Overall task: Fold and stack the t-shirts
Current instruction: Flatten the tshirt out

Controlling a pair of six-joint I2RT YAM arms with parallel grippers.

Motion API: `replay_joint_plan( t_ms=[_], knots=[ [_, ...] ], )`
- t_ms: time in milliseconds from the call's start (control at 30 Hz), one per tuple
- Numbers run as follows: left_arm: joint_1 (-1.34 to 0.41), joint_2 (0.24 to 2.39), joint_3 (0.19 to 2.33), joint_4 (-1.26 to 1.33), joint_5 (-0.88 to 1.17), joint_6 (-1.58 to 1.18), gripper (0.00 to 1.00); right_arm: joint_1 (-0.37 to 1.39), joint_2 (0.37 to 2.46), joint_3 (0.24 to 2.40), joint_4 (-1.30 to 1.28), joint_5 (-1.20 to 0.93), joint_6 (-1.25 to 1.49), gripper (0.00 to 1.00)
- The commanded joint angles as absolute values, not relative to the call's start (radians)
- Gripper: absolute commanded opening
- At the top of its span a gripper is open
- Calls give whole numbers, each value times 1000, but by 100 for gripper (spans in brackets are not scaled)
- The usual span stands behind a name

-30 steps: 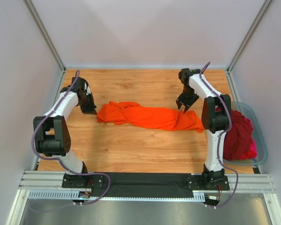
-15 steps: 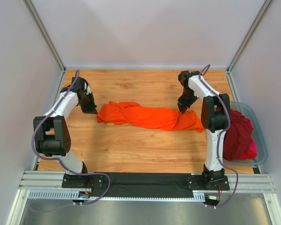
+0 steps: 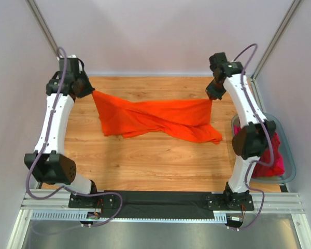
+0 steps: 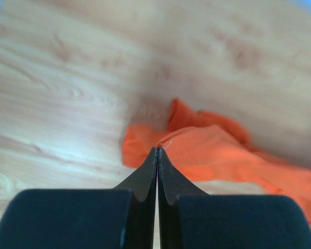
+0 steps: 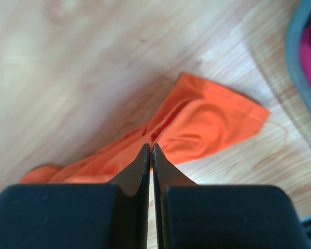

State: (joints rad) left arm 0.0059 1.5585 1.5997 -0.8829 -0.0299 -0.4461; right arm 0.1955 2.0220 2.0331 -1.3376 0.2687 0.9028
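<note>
Cloth hangs stretched between my two grippers: the bright orange short-sleeved cloth t-shirt (image 3: 155, 116) spans the far half of the pale wooden tabletop (image 3: 145, 166), its top edge raised and its lower folds trailing on the wood. My left gripper (image 3: 87, 89) has its black fingers pinched together on one upper corner. My right gripper (image 3: 212, 96) is clamped the same way on the opposite corner. In both wrist views the tips meet with only a sliver of orange caught between them, so I judge the hold shallow.

I take this step to be spreading the shirt flat before the first fold. A diagonal twist runs through the middle, and from above I cannot tell whether I hold the hem or the shoulders. To do it well, I should keep both corners level and draw them apart gently until the twist drops out. Then I lower the shirt so the trailing edge lands first and the rest rolls down smooth. Any jerk could pull the fabric from such thin pinches.

At my right, the grey-blue plastic tub (image 3: 289, 155) holds a dark red tee (image 3: 264, 148) heaped over a magenta-pink tee (image 3: 280, 167), neither folded yet.
</note>
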Motion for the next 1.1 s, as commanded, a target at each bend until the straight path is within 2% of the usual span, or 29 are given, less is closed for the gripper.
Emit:
replay_joint_plan(
  t_ms=[0, 67, 233, 400, 600, 800, 967, 1067],
  knots=[
    [3, 1430, 1761, -960, -166, -485, 0, 199, 1780, 2115, -1448, 324, 851, 0],
    [2, 1385, 1833, -1023, -195, -520, 0, 201, 1645, 2070, -1411, 278, 842, 0],
    [-54, 1182, 1787, -948, -130, -658, 0, 199, 1290, 1942, -1260, 145, 816, 0],
    [-66, 964, 1818, -931, -120, -681, 0, 201, 1059, 1959, -1293, 121, 808, 0],
    [-69, 824, 1940, -1001, -89, -698, 0, 201, 1002, 2152, -1417, 52, 747, 0],
    [-69, 870, 2256, -1134, -144, -641, 0, 201, 917, 2155, -1313, 44, 779, 0],
    [-69, 928, 2171, -950, -212, -476, 0, 201, 953, 2099, -1189, 158, 781, 0],
    [-69, 1059, 2129, -866, -251, -389, 0, 199, 1006, 2001, -1088, 210, 784, 0]
  ],
)
